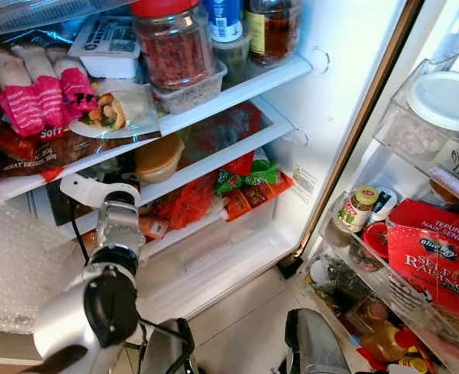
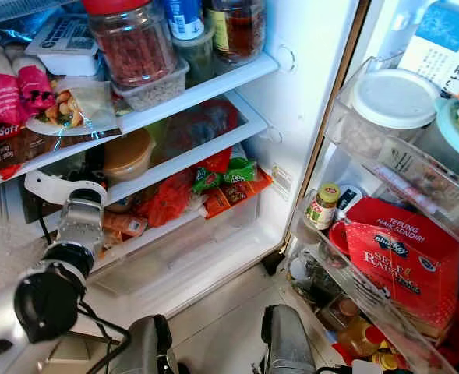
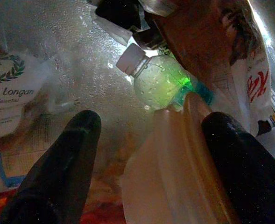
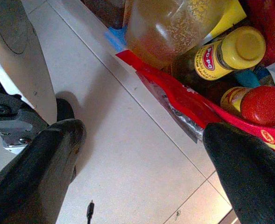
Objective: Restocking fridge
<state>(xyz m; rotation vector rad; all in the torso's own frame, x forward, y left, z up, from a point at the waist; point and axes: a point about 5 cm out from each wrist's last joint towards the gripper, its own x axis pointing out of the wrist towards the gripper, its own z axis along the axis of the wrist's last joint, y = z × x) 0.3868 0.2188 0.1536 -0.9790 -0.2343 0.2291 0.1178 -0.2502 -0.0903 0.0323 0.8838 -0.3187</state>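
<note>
Because the left arm reaches deep under the middle shelf point(image 1: 237, 144) of the fridge, its left gripper point(image 3: 146, 154) sits with fingers spread wide either side of a lidded tub point(image 3: 174, 182), one finger point(image 3: 244, 163) against the tub's rim, the other point(image 3: 58, 163) apart from it; I judge it is placing or releasing the tub rather than squeezing it. The tub looks pale, translucent, with a tan lid, lying toward the left end of that compartment, just before a small bottle point(image 3: 158, 81) glowing green. The right gripper point(image 4: 142, 172) hangs idle over the floor tiles point(image 4: 128, 154) beside the door rack point(image 1: 416, 257), fingers apart, holding nothing
</note>
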